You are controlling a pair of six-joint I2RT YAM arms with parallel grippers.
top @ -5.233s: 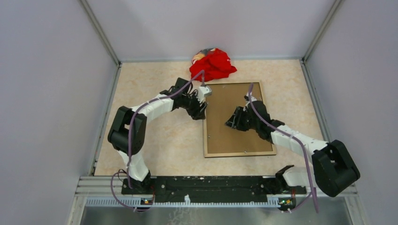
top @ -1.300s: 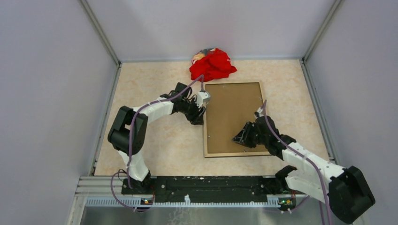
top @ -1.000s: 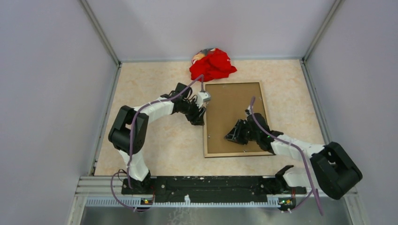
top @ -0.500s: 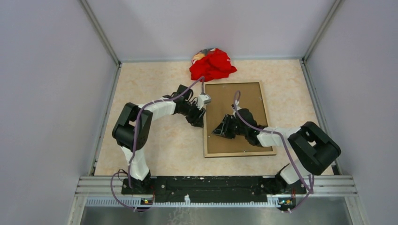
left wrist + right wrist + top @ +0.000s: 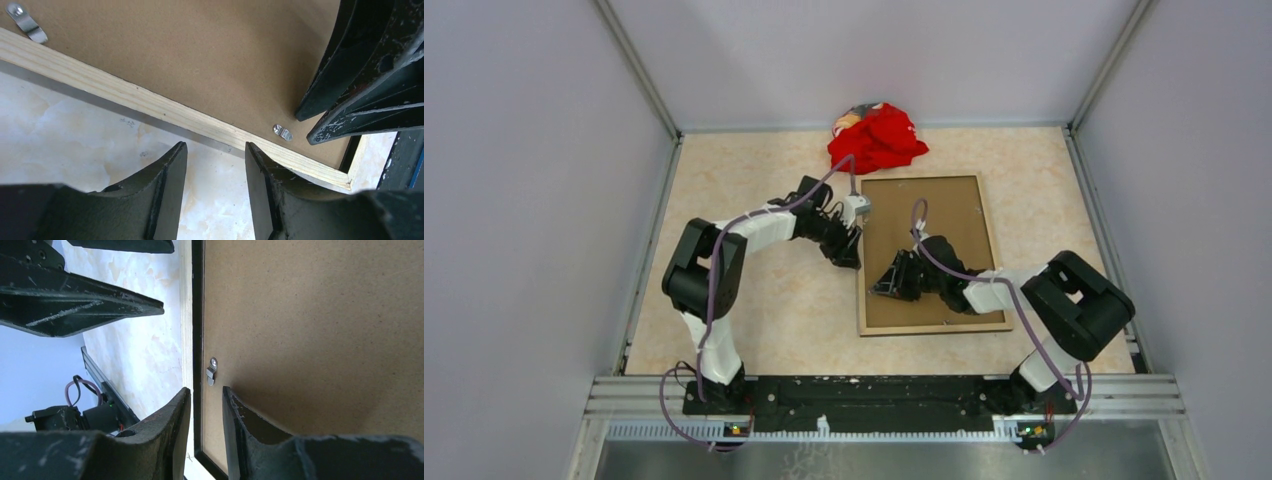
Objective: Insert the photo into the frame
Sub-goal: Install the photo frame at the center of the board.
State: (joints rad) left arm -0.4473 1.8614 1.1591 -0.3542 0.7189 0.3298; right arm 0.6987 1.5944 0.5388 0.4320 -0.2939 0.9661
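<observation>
The frame [image 5: 934,327] lies face down, pale wood rim up, with the brown backing board [image 5: 944,220] set in it. The photo is hidden. My left gripper [image 5: 854,255] hovers at the frame's left rail, open; in the left wrist view its gripper [image 5: 215,145] has bare marble between the fingers, just short of the wood rail [image 5: 150,102]. My right gripper [image 5: 884,284] is low over the board's left part, jaws a narrow gap apart and empty. In the right wrist view the gripper [image 5: 206,389] stands over the frame's black inner edge [image 5: 197,315], close to a metal clip [image 5: 212,371].
A crumpled red cloth [image 5: 879,138] lies just beyond the frame's far edge. Small metal clips [image 5: 282,132] sit along the board's border. Grey walls close the table on three sides. The two grippers are close together at the frame's left rail.
My right arm has moved a little left over the backing board towards the left edge. The left arm has hardly moved.
</observation>
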